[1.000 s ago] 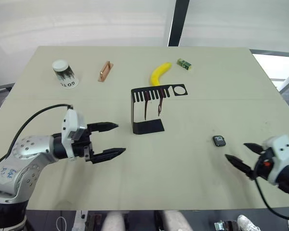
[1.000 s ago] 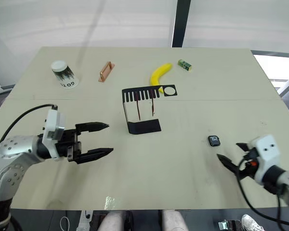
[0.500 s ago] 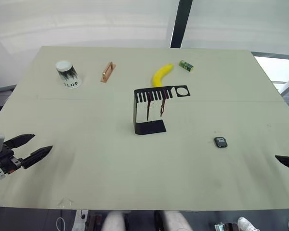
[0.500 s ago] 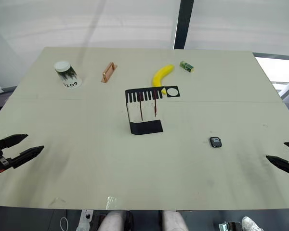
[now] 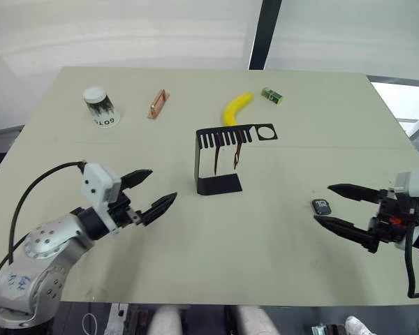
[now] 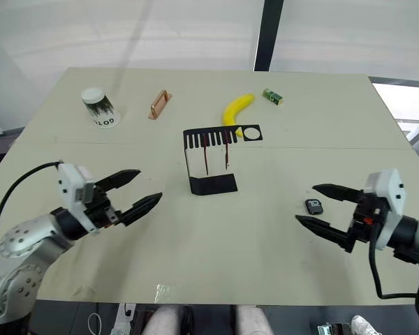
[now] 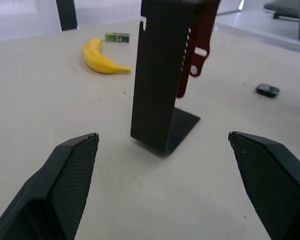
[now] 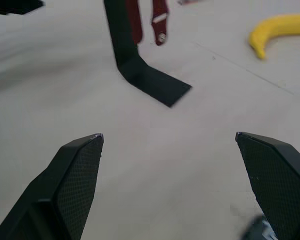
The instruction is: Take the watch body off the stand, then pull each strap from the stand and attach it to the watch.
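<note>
The watch body (image 5: 321, 206) lies flat on the table, to the right of the stand (image 5: 216, 162). My right gripper (image 5: 322, 203) is open, its two fingertips held well above the table near the watch body; they do not touch it. Two dark red straps (image 5: 235, 154) hang from the stand's slotted top shelf, one strap (image 5: 217, 159) closer to the upright wall. My left gripper (image 5: 160, 185) is open and empty, left of the stand and pointing at it. In the left wrist view the stand (image 7: 157, 75) stands between the open fingers (image 7: 75, 165), with the straps (image 7: 197, 40) behind it.
Along the far side of the table stand a paper cup (image 5: 100, 107), a copper handle (image 5: 156, 103), a banana (image 5: 236, 108) and a small green block (image 5: 271, 95). The banana lies just behind the stand's shelf.
Half a second ago both grippers were out at the table's side edges. Both have swung back inward: the left towards the stand, the right up to the watch body.
</note>
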Available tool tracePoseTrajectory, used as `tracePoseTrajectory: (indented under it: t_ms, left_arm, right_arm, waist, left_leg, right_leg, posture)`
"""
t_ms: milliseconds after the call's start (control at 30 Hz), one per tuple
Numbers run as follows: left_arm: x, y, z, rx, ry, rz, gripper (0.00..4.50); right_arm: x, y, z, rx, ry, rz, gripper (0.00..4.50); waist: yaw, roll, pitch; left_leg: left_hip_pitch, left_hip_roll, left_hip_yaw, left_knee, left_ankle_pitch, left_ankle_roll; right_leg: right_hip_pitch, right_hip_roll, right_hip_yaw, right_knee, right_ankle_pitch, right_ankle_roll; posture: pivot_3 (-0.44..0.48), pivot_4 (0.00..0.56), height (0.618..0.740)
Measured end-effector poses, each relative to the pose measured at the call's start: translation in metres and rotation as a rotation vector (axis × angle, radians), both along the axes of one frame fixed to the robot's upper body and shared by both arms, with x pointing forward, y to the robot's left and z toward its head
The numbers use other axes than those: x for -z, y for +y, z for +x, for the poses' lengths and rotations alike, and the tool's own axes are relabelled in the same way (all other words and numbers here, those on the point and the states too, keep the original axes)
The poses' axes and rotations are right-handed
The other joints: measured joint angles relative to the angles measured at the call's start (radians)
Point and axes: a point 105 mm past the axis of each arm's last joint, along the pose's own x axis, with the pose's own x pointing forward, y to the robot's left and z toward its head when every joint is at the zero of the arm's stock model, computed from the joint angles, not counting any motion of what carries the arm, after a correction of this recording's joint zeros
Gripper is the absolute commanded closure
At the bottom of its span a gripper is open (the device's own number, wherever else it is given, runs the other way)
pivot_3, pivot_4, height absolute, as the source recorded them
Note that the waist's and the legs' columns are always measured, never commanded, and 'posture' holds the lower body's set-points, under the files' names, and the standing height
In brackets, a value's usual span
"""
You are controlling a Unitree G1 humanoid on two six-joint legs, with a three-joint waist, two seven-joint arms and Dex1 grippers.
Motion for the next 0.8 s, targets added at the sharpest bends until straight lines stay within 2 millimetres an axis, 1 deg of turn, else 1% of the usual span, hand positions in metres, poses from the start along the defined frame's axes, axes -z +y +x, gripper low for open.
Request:
tracePoseTrajectory:
  t_ms: [100,200,300,433,567,700,800]
  left_arm:
    - [0.002,-0.012,0.015,-0.089,0.006,-0.025,0.0]
    - [0.006,-0.021,0.025,-0.117,0.013,-0.037,0.0]
    - [0.013,-0.027,0.03,-0.097,0.032,-0.022,0.0]
    - [0.017,-0.03,0.033,-0.089,0.037,-0.006,0.0]
    - [0.019,-0.039,0.035,-0.081,0.027,0.014,0.0]
    - [0.022,-0.047,0.041,-0.113,0.02,0.025,0.0]
    - [0.029,-0.042,0.051,-0.181,0.035,0.024,0.0]
  right_arm:
    - [-0.003,0.028,-0.005,-0.1,-0.015,0.023,0.02]
    - [-0.006,0.043,-0.004,-0.139,-0.024,0.039,0.02]
    - [-0.002,0.048,-0.003,-0.148,-0.009,0.04,0.02]
    - [0.003,0.049,-0.001,-0.141,0.002,0.04,0.02]
    - [0.004,0.051,0.001,-0.131,-0.001,0.046,0.02]
    - [-0.001,0.052,0.005,-0.121,-0.03,0.048,0.02]
    - [-0.001,0.051,0.008,-0.108,-0.042,0.044,0.02]
  waist:
    - [0.005,-0.001,0.0]
    - [0.006,-0.001,0.0]
    - [0.006,-0.001,0.0]
    - [0.005,-0.001,0.0]
    - [0.005,-0.001,0.0]
    - [0.006,-0.001,0.0]
    - [0.005,-0.001,0.0]
  left_leg:
    - [-0.001,0.0,0.0,0.001,0.0,0.0]
    - [-0.001,0.0,0.0,0.002,0.0,0.0]
    - [-0.001,0.0,0.0,0.002,0.0,0.0]
    - [-0.001,0.0,0.0,0.002,0.0,0.0]
    - [-0.001,0.0,0.0,0.002,0.0,0.0]
    - [-0.001,0.0,0.0,0.002,0.0,0.0]
    - [-0.001,0.0,0.0,0.002,0.0,0.0]
  right_leg:
    - [0.0,0.0,0.0,0.0,0.0,0.0]
    - [0.0,-0.001,0.0,0.0,0.0,0.001]
    - [-0.001,-0.001,0.0,0.0,0.0,0.001]
    - [-0.001,-0.001,0.0,0.0,0.0,0.001]
    - [-0.001,-0.001,0.0,0.001,0.0,0.001]
    - [0.0,-0.001,0.0,0.001,0.0,0.001]
    - [0.0,-0.001,0.0,0.001,0.0,0.001]
  posture:
    - [0.0,0.15,0.74]
    - [0.0,0.15,0.74]
    - [0.0,0.15,0.74]
    - [0.0,0.15,0.74]
    - [0.0,0.15,0.74]
    - [0.0,0.15,0.74]
    - [0.0,0.15,0.74]
